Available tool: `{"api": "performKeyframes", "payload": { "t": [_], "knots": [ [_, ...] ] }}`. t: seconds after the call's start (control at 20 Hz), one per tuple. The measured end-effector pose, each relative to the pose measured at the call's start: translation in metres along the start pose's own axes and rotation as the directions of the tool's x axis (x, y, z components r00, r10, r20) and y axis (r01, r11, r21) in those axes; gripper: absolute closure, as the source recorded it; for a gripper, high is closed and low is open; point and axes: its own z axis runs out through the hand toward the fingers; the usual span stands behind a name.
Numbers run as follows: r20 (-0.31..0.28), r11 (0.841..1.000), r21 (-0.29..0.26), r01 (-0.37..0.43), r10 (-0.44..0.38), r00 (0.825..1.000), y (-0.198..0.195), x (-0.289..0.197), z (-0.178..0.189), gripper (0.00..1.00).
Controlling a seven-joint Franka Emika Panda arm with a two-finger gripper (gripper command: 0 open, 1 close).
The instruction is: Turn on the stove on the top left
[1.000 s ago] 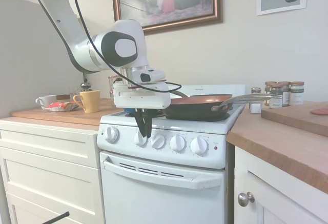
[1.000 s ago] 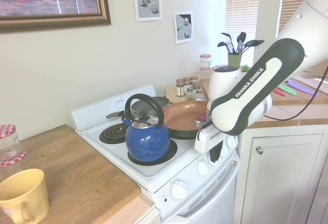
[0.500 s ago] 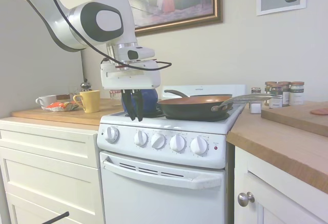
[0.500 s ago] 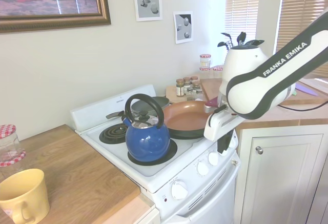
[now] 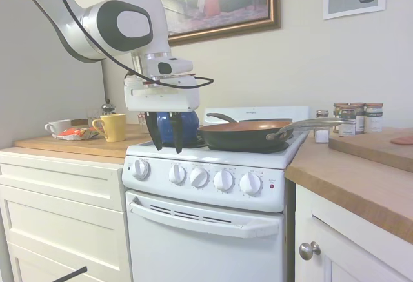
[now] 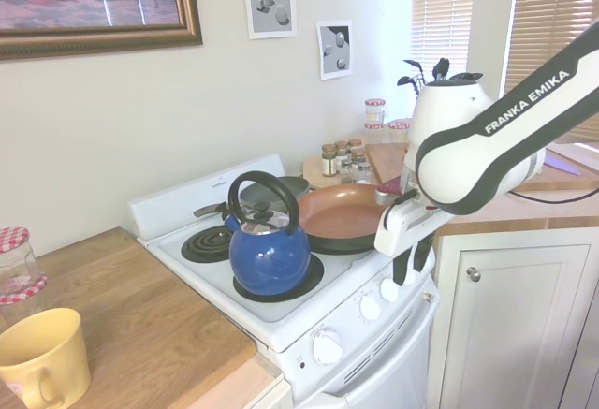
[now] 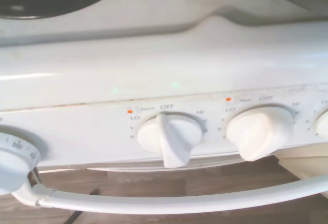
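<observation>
The hand [image 5: 166, 141] hangs spread above the stove [image 5: 206, 185] panel; it should descend squarely over the second knob [image 5: 177, 173], pinch its ridge, then twist

Glossy white enamel stove [image 5: 213, 230], wooden countertop [image 5: 361, 179], shiny blue kettle [image 6: 270, 252]

White Franka arm enters from upper left in the first exterior view, elbow bent, wrist vertical. Black two-finger claw [image 5: 164, 139] points straight down, fingers [image 5: 153, 133] spread with a clear gap, nothing held. In the second exterior view the claw [image 6: 413, 265] hangs below the white forearm.
</observation>
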Motion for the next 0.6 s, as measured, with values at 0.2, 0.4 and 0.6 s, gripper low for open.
{"api": "performKeyframes", "payload": {
  "t": [0.2, 0.4, 0.6],
  "knots": [
    [0.002, 1.0, 0.003, 0.002, -0.002, 1.0, -0.0007, -0.0009, -0.0013, 0.0],
    [0.0, 1.0, 0.005, 0.006, -0.006, 1.0, -0.0012, -0.0029, -0.0035, 0.0],
    [0.002, 1.0, 0.004, 0.003, -0.003, 1.0, 0.0003, -0.0033, -0.0027, 0.0]
  ]
}}
